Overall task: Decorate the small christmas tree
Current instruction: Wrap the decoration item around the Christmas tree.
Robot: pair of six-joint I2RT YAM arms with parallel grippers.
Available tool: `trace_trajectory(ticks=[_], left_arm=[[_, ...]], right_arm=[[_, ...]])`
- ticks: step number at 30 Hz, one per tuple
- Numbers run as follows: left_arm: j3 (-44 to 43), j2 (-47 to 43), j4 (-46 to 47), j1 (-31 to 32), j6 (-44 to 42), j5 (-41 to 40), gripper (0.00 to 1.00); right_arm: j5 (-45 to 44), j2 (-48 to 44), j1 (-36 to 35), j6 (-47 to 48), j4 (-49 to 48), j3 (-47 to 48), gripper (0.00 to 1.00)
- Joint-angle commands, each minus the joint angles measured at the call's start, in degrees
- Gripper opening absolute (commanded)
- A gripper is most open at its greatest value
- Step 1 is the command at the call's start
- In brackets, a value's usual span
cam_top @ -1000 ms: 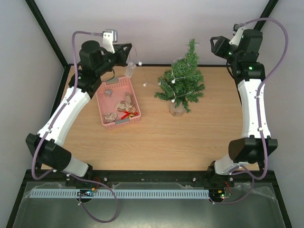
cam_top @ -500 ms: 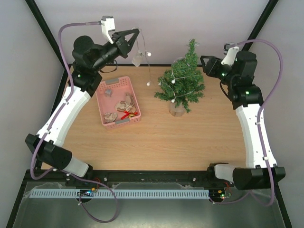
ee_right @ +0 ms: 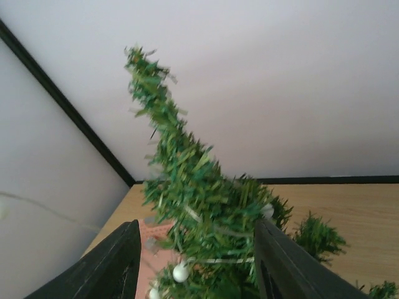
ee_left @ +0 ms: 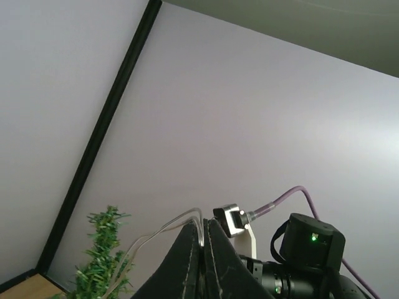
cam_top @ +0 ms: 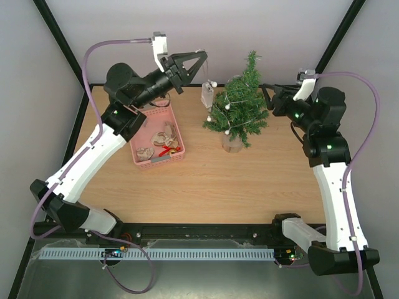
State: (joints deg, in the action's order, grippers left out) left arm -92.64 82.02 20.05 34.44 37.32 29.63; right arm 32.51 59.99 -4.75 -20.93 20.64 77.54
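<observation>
Your right wrist view cuts the small christmas tree off below, pot unseen; the pink basket holds pieces too small to name.

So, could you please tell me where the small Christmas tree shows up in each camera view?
Top external: the tree, upper centre.
Left wrist: bottom left, beside the left gripper pinching a clear wire.
Right wrist: centre, beyond the open right gripper.
Shared landmark: the wooden table.
</observation>
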Motion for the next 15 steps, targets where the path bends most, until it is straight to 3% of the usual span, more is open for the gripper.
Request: trace_trajectory(ticks=[1, 6, 10, 15], left_arm=[[0.4, 0.4, 4.1, 3.6, 0.9, -1.8, 0.03], [2.0, 0.8, 4.6, 8.2, 0.7, -5.1, 0.02], [2.3, 1.8, 5.2, 11.3, 1.7, -6.6, 0.02], [2.3, 3.4, 4.9, 14.0, 1.2, -8.3, 0.02]], right_arm=[[7.6, -4.8, -0.4, -1.0, -4.4, -4.8, 0.49], [16.0, -11.3, -3.4, -3.0, -18.5, -13.5, 0.53], [17.7, -13.6, -8.5, -3.2, -31.5, -20.5, 0.54], [15.5, -10.7, -13.9, -1.7, -33.7, -19.1, 0.54]])
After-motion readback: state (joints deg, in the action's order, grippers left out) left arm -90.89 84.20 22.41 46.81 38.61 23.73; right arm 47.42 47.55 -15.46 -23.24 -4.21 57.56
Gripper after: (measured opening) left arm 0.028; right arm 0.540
